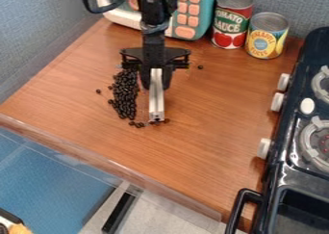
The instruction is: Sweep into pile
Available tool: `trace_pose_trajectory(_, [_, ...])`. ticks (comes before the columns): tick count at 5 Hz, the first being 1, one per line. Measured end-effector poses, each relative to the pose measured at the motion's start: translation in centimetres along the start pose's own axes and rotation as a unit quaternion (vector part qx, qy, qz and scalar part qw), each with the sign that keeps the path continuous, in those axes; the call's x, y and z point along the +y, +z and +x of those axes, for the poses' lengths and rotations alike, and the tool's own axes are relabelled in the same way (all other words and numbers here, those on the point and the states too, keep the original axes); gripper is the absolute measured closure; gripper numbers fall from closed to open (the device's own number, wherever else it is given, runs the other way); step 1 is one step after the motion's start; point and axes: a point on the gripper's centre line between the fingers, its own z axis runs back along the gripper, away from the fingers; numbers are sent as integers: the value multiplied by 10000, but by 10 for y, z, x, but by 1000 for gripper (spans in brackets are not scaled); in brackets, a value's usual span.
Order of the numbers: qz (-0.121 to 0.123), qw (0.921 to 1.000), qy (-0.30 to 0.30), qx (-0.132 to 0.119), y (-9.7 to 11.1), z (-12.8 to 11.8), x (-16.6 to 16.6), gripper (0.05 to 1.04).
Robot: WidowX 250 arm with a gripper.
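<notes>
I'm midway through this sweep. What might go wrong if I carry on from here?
Dark beads lie right by the lower end of the silver bar in the gripper, some on either side, so a sideways stroke may push some away from the pile.

The lone bead right of the gripper and the one left of the pile sit apart and could easily be missed.

Camera view | high above counter (212, 108) | faces slantwise down toward toy microwave (207, 6) | fairly near, stove (292, 117) cropped
</notes>
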Motion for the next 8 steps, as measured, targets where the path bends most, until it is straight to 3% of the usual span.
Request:
trace_pose_trajectory(3, [46,9993,-280,233,8,6,49,707])
trace_pose_trajectory(5, [-206,9993,-250,182,-10,6,64,650])
trace_pose_trajectory(6, [-339,9990,-256,124,-13,8,63,326])
trace_pose_trajectory(7, [-267,9991,-315,-85,-14,16,65,85])
trace_pose_trajectory(8, [-146,9989,-414,-166,6,21,67,75])
